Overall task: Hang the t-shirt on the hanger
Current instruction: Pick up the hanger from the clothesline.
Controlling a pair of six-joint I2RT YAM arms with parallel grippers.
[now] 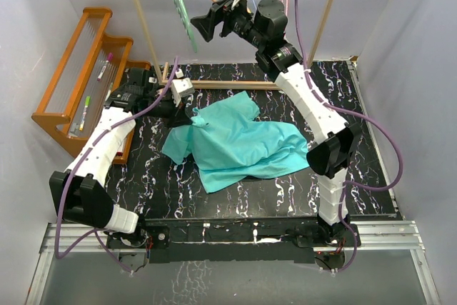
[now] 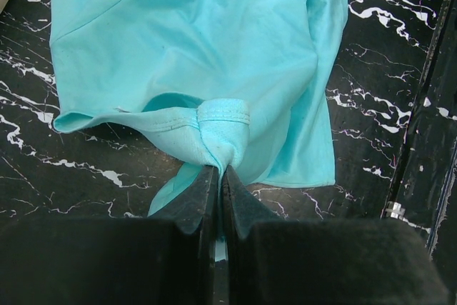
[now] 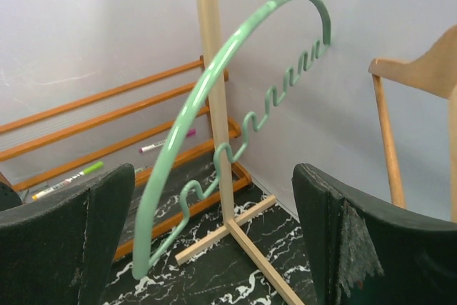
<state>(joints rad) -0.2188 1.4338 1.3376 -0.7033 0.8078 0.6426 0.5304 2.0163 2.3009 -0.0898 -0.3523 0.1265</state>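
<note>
While the left gripper is clenched on a bunched fold at the edge of the t-shirt, the right gripper is raised high with its jaws released and spread wide, holding nothing. The shirt lies crumpled on the desk, spreading away from the left gripper's tips; only the pinched fold is gathered, and whether it is lifted off the surface I cannot tell.

In the right wrist view the hanger hangs just ahead of the gap between the right gripper's fingers, tilted so that its curved arm runs from low on the left finger's side up to the hook above. It does not look touched by either finger. A wooden upright stands close behind it, and an orange wooden hanger hangs off past the right finger.

My reading is that the step in hand is fetching the hanger, with the shirt held ready by the other arm. The next move calls for the right gripper to advance until the mint-green arm sits between its fingers, then close on that arm alone. It should stay clear of the upright behind and the wooden hanger to the side. Only then can the hook be lifted off and the hanger carried down toward the left gripper's pinched fold.
</note>
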